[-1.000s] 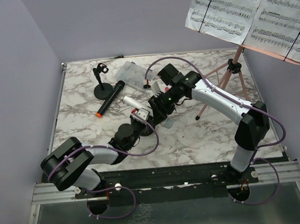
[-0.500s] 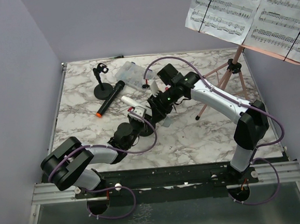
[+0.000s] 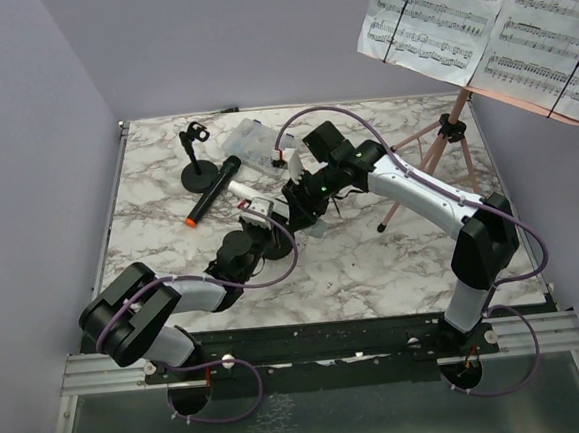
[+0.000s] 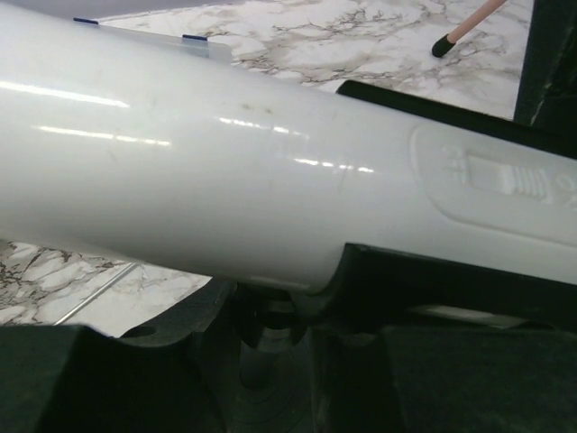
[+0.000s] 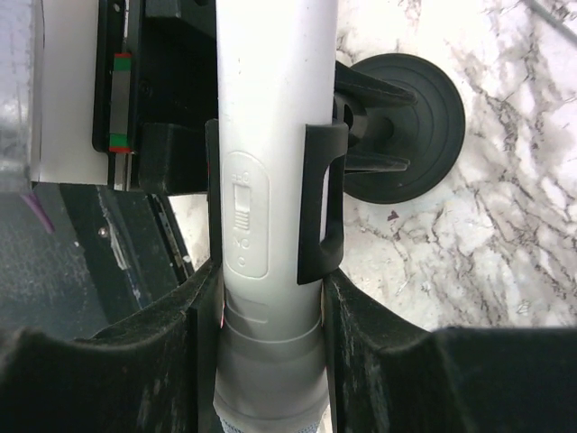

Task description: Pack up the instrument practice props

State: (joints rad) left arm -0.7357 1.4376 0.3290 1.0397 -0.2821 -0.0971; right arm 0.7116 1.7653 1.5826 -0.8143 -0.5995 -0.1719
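In the upper left of the overhead view, the black microphone (image 3: 210, 190) lies flat on the worktop (image 3: 150, 227), just beside a second mic holder (image 3: 196, 156) that stands on its round base. Neither is packed yet. The clear box (image 3: 254, 144) sits just to their right.

At centre frame, my left end effector (image 3: 261, 217) is drawn in narrow. As far as my left wrist view lets me judge, it is holding the stem of the mic holder (image 5: 410, 126). I take that grip to be there so the holder cannot follow when the microphone is pulled.

The white-bodied microphone (image 5: 270, 162) is seated in the holder's clip, its switch facing my right wrist camera. My right end effector (image 5: 269, 298) is closed on the microphone's body just below the clip, one finger pressing each side. It lies along the body, which should let me draw the microphone straight out.

At far right, the pink tripod (image 3: 442, 144) stands well apart, with the sheet-music pages (image 3: 475, 21) on its desk, waiting their turn.
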